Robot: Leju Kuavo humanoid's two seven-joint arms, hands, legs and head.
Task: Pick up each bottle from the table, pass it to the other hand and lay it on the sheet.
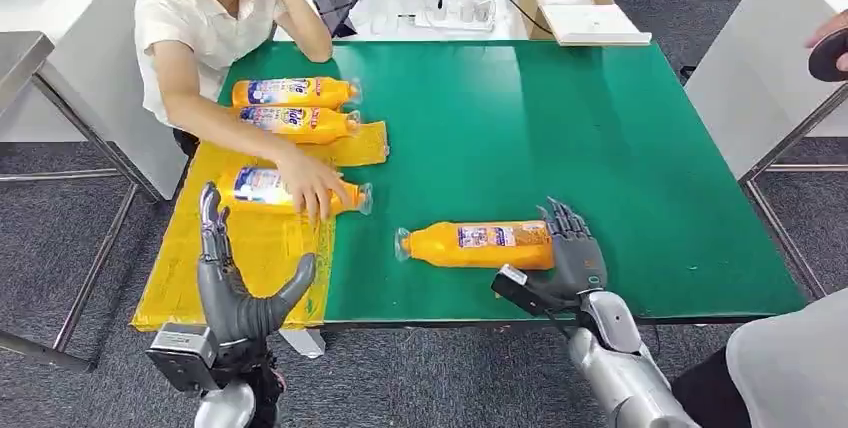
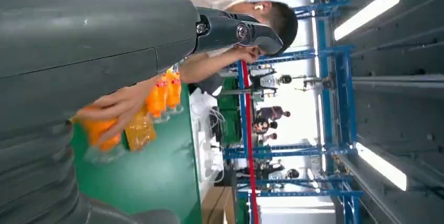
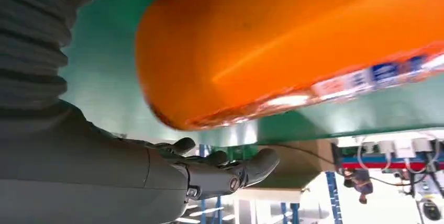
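Right robot hand (image 1: 575,253) spread beside bottle (image 1: 475,245).

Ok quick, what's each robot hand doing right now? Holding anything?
Left hand: open, holding nothing, raised at the yellow sheet's near edge.
Right hand: open, fingers spread at the base of the orange bottle, not gripping it.

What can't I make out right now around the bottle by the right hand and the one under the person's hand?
- Right hand and lone bottle: contact unclear; the head view hides the palm side, the right wrist view is blurred.
- Third bottle: the person's hand covers its middle.
- Bottle labels: too small.
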